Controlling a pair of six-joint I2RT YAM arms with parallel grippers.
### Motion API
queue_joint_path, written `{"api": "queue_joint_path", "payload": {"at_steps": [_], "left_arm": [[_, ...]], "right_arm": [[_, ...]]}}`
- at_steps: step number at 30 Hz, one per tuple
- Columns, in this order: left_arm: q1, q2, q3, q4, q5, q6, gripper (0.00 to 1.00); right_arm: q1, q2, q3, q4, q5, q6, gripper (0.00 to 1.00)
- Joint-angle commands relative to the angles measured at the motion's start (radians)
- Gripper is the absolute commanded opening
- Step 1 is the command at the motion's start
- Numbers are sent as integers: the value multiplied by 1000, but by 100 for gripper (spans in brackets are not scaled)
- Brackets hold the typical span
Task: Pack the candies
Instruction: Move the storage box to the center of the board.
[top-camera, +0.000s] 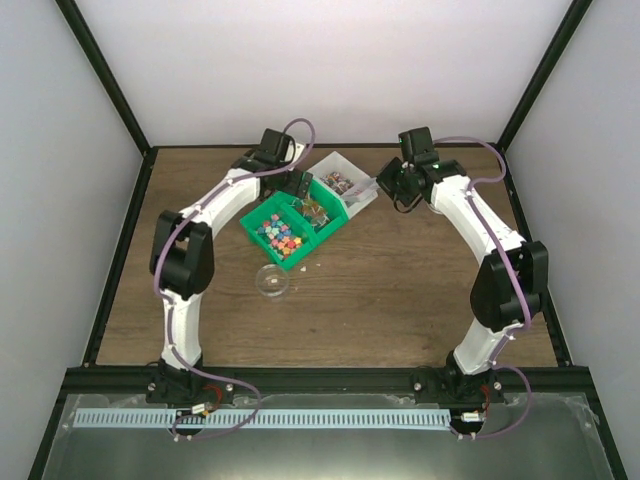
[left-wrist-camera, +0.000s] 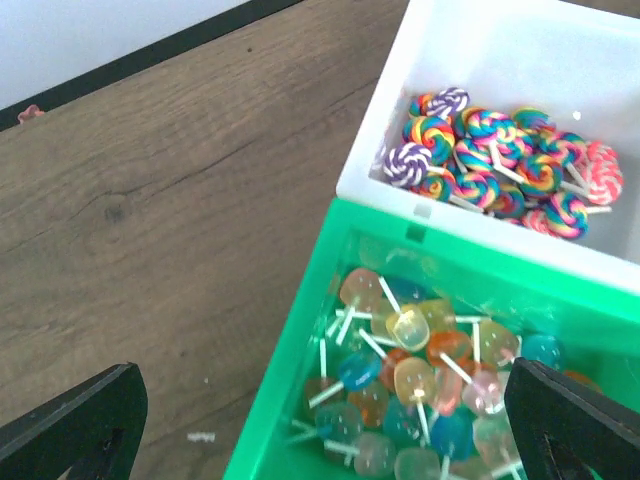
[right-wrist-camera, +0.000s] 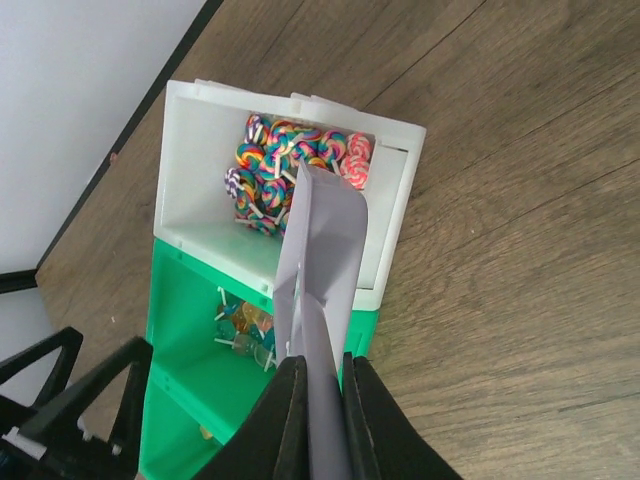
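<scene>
Plainly, the left fingers stand spread as wide as they go, holding and touching nothing. They hover over the far compartment of the green bin, one tip above the bare worktop at the bin's 9 o'clock side and the other above the inside of the compartment. Beneath them lies a heap of clear lollipops, translucent yellow, orange, blue and pink on white sticks. The right fingers are nearly together, clamped on the handle end of a pale lilac-grey scoop (it looks thin and flat from this angle). The scoop's free end reaches out over the white bin and covers part of the rainbow swirl lollipops piled inside; whether it touches them cannot be told. In the top view the white bin sits against the green bin's far end, at about 1 o'clock from it, and the two touch along one wall. The candies, tiny bright pieces in pink, red, orange, yellow, blue and green, fill the green bin's near compartment, at 7 o'clock from the clear lollipops, with neither pair of fingers near them. A small clear bowl stands on the worktop just beside the green bin, at its 6 o'clock.
</scene>
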Motion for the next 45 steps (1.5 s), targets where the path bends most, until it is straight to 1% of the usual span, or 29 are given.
{"api": "queue_joint_path", "payload": {"at_steps": [1, 3, 7, 10, 12, 18, 24, 28, 32, 35, 45], "left_arm": [[5, 98, 96, -70, -23, 9, 100], [12, 119, 95, -70, -33, 4, 100], [56, 121, 36, -31, -19, 4, 82], [106, 133, 33, -29, 21, -1, 71], [131, 143, 33, -27, 65, -2, 67], [172, 199, 61, -36, 138, -11, 59], [168, 206, 46, -40, 190, -29, 52], [146, 194, 14, -40, 197, -46, 49], [111, 167, -27, -28, 192, -63, 42], [85, 152, -49, -13, 183, -79, 37], [29, 161, -58, -27, 213, -103, 26]], "right_arm": [[-4, 12, 52, -111, 70, 17, 1], [-3, 4, 55, -102, 75, 20, 1], [-16, -7, 47, -67, 65, 10, 1], [-24, 0, 48, -43, 44, 0, 1], [-23, 9, 50, -29, 32, -6, 1], [-23, 68, 91, -37, 23, -31, 1], [-26, 126, 164, -44, 24, -43, 1], [-26, 148, 187, -38, 24, -44, 1], [-28, 146, 172, -36, 60, -41, 1], [-32, 145, 149, -25, 51, -39, 1], [-38, 130, 123, -26, 64, -39, 1]]}}
